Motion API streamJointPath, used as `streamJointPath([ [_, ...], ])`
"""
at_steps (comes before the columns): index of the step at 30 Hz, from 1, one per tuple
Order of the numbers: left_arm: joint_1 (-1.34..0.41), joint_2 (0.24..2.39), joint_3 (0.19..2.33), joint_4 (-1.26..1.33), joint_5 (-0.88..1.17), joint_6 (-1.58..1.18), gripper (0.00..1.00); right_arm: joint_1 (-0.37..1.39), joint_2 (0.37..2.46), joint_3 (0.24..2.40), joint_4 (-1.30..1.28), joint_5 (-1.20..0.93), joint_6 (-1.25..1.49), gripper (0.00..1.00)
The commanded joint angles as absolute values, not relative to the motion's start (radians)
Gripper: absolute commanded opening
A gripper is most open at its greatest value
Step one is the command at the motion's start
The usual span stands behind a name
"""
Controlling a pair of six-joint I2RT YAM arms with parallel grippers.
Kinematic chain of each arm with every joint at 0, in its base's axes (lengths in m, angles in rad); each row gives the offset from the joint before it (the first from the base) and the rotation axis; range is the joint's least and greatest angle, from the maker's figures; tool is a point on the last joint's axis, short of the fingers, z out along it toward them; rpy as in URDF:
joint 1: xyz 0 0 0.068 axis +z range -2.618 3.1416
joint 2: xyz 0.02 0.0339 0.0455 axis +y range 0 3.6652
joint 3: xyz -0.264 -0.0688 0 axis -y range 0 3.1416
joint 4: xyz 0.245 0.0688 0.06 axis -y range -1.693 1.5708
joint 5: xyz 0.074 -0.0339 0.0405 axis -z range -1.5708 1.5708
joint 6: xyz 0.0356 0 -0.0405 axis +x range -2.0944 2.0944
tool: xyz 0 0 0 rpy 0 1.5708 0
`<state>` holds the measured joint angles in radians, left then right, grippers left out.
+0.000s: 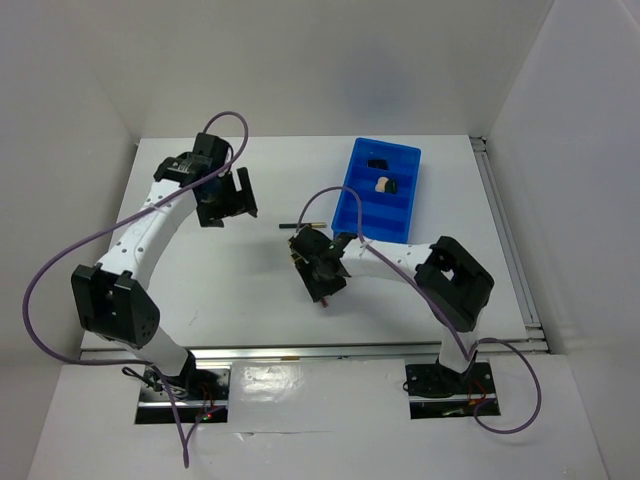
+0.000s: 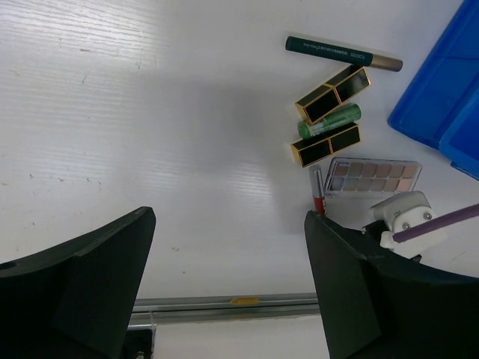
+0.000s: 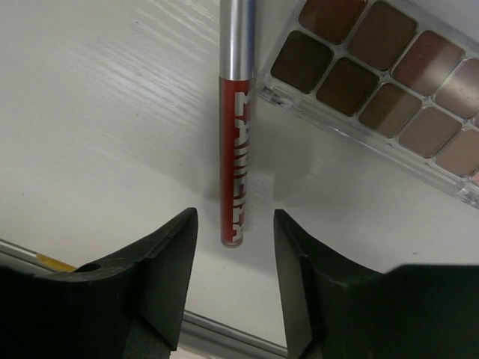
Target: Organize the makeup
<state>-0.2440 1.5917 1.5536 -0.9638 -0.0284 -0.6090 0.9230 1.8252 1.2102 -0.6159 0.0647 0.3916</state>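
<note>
My right gripper [image 3: 233,278] is open and hovers low over a red stick with a silver cap [image 3: 236,149]; the stick's red end lies in the gap between my fingers. A brown-pink palette [image 3: 382,75] lies beside it. In the left wrist view I see the pencil [image 2: 340,54], two black-gold lipsticks [image 2: 333,93] [image 2: 325,146], a green tube [image 2: 329,121], the palette [image 2: 374,176] and the stick [image 2: 318,191]. My left gripper [image 2: 232,262] is open and empty, well left of them. From above, the right gripper [image 1: 322,270] covers most of this cluster.
The blue compartment bin [image 1: 352,205] stands at the back right and holds a beige sponge [image 1: 382,185], a black compact [image 1: 377,162] and a dark disc [image 1: 394,185]. A metal rail [image 1: 300,352] runs along the table's near edge. White walls enclose the table.
</note>
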Motion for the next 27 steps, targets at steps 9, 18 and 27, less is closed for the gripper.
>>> streamJointPath([
  [9, -0.23, 1.566, 1.548, -0.939, -0.044, -0.627, 0.95, 0.94, 1.908, 1.178, -0.5, 0.081, 0.357, 0.26],
  [18, -0.221, 1.555, 1.589, -0.937, -0.046, -0.627, 0.95, 0.971, 1.648, 1.218, -0.571, 0.179, 0.233, 0.0],
  [27, -0.212, 1.565, 1.601, -0.937, -0.037, -0.627, 0.95, 0.855, 1.517, 1.299, -0.624, 0.535, 0.123, 0.0],
])
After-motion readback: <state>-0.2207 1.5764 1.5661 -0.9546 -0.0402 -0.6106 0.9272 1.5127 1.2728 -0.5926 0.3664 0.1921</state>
